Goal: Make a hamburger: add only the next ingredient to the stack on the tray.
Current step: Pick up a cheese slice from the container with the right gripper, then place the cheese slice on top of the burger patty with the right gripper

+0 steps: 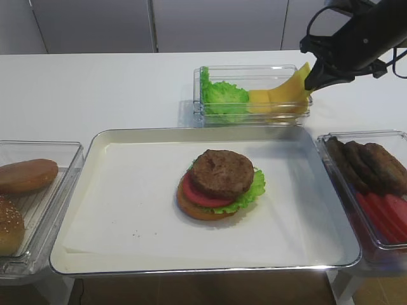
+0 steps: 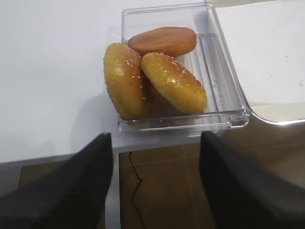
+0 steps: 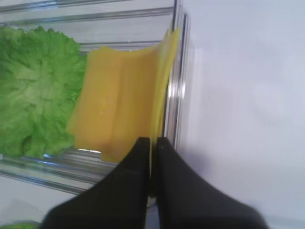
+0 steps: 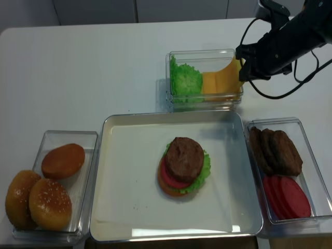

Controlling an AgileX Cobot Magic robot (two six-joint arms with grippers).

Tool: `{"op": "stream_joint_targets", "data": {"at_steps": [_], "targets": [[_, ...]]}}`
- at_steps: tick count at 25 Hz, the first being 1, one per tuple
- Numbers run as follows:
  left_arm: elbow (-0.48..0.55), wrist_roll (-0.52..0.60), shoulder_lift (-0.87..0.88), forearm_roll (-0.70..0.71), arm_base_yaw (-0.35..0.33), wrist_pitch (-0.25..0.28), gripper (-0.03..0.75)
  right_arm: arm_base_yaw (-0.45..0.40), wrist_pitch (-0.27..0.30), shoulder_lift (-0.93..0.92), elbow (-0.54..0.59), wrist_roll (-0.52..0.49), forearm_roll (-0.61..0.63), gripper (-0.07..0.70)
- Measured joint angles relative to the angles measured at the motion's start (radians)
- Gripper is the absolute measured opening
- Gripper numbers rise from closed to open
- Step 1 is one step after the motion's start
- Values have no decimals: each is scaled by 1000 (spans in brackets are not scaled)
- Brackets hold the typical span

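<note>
- Right claw [image 3: 151, 145] is clamped on the edge of a cheese slice [image 3: 119, 100]; the slice is tilted up against the right end wall of the clear bin [image 1: 254, 117] at the back of the desk [image 1: 95, 89].
- The same bin is shared with lettuce [image 1: 224, 96], which sits on its left side.
- Left claw [image 2: 155, 191] is spread wide with nothing between the fingers, and is held at the desk's edge near the bun bin [image 2: 224, 90].
- The hamburger [image 1: 219, 184] is seen mid-tray [image 1: 127, 210]: bun base, lettuce, tomato, patty on top. No cheese on it yet.
- A bin of patties and tomato slices [image 1: 372, 184] is located right of the tray.
</note>
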Motion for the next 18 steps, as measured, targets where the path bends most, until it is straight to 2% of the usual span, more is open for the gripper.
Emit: {"op": "stream_joint_targets", "data": {"at_steps": [18], "targets": [[0,0,0,0,0,0,428,0,15,-148,-1,-4,0,39]]}}
